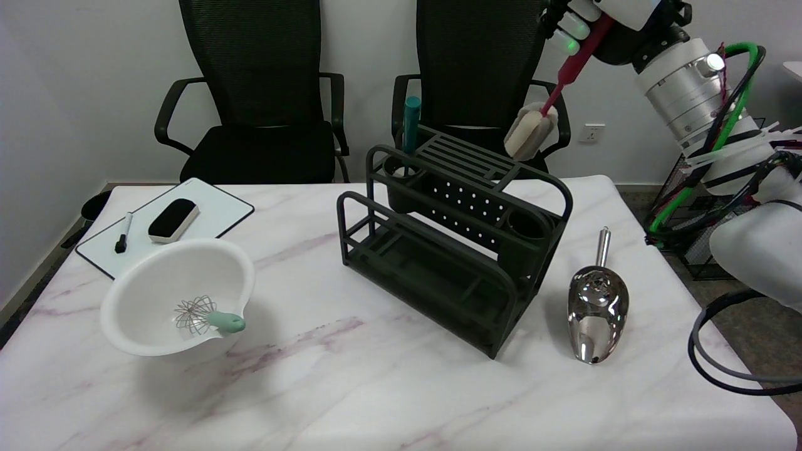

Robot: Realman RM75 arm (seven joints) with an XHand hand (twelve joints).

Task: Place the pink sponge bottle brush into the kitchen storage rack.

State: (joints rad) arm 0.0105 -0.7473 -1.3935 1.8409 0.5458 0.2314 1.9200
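Up at the top edge, the right hand (pixel 579 22) has its fingers clamped around the handle of the pink sponge bottle brush (pixel 551 106). The brush slants down and leftward from that grip, sponge head lowest, in the air above the far right end of the dark kitchen storage rack (pixel 451 250). The rack stands mid-table, a metal scoop (pixel 597 305) just to its right.

This looks like an office or meeting room turned into a test space: two black mesh office chairs (pixel 250 94) stand against a plain white wall (pixel 81 75) with a socket (pixel 593 133), behind a marble-patterned table (pixel 376 388) holding a small whiteboard (pixel 216 216).
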